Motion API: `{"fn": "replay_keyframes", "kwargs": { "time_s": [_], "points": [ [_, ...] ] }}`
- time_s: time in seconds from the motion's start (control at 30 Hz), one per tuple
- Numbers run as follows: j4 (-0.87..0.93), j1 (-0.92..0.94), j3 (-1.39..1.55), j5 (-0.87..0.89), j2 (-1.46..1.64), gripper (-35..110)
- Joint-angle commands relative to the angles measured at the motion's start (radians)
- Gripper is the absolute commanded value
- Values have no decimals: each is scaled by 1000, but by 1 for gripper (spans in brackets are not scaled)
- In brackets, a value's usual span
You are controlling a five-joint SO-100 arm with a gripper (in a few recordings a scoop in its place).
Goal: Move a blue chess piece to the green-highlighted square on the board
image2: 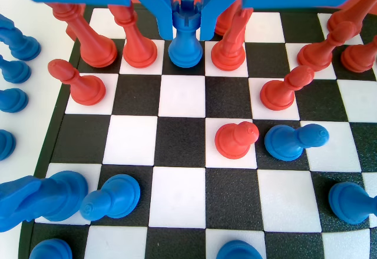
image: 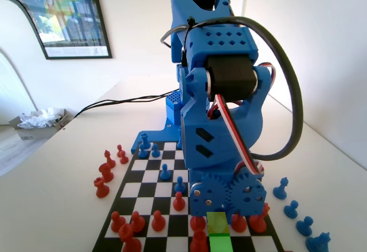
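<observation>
In the wrist view the blue chess piece [image2: 186,38], with a notched top, stands upright on a dark square in the row of red pieces. My gripper [image2: 187,17] has its two jaws pressed against the sides of the piece's top, so it is shut on it. The base seems to rest on the board [image2: 177,194]. In the fixed view my gripper [image: 218,211] is low at the near end of the board [image: 143,177], right over the green-highlighted square [image: 219,243]. A yellow-green tinted patch [image: 217,222] sits just under the jaws, where the piece is.
Red pieces [image2: 228,50] [image2: 136,47] stand close on both sides of the held piece. A red pawn [image2: 235,140] and a blue pawn [image2: 291,142] lie mid-board. Captured blue pieces [image: 291,209] sit off the board's right in the fixed view, and red ones [image: 102,186] off its left.
</observation>
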Motion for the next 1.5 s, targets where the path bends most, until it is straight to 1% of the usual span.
{"fn": "replay_keyframes", "kwargs": {
  "time_s": [0.0, 0.23, 0.53, 0.77, 1.47],
  "points": [
    [43, -17, -46, 11, 40, 1],
    [201, -18, -232, 63, 44, 1],
    [242, -14, -385, 92, -28, 1],
    [258, -8, -445, 92, -86, 1],
    [218, -14, -365, 71, -106, 1]
  ]
}}
